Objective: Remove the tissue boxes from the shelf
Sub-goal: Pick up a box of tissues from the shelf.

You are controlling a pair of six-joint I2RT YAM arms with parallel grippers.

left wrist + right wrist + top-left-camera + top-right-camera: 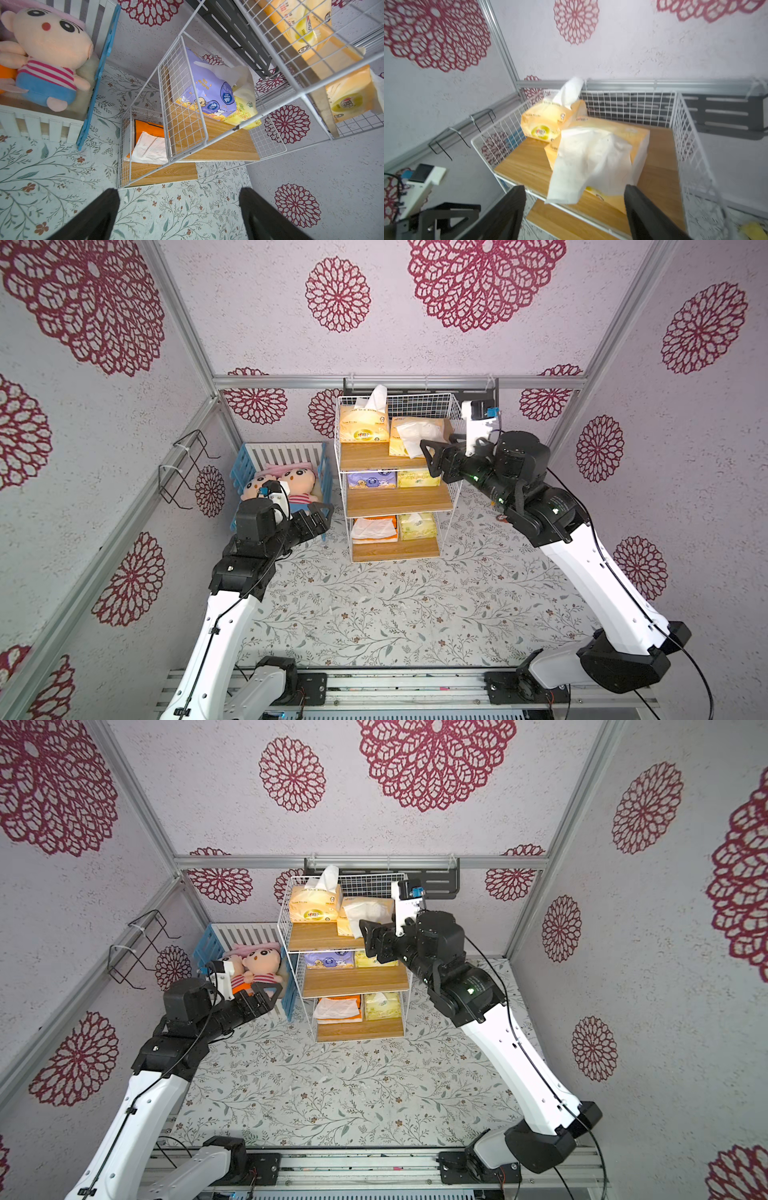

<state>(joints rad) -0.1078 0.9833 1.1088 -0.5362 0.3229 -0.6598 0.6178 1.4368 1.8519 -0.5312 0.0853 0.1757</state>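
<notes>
Six tissue boxes are on the shelf [399,501], so you have no completed removal to record; none lies on the floral table [395,614].

Top tier: two pale yellow-orange packs. The upright pack [363,427] stands at the back with a white sheet rising from it. The tilted pack [612,126] lies just beside it, nearer the front, with a loose white tissue [589,158] spilling over the board's edge.

Middle tier: the purple pack [371,480] and a yellow-green pack [417,479], touching side by side.

Bottom tier: the orange pack [149,127] with white tissue on top, and a second yellow-green pack [417,526] beside it.

Your right gripper [574,187] is raised to the top tier, directly in front of the tilted pack. Its jaws stand apart and hold nothing. In the right wrist view the loose tissue hangs between them; whether it touches either finger I cannot tell.

Your left gripper [178,190] is held well above the table, beside the toy crib [282,456], jaws wide apart and empty.

Assessment: the task stands at its start in terms of result. The step in hand appears to be the first pick, on the tilted top pack. All six removals remain. Mind that a closure here may catch only the sheet, not the pack.
</notes>
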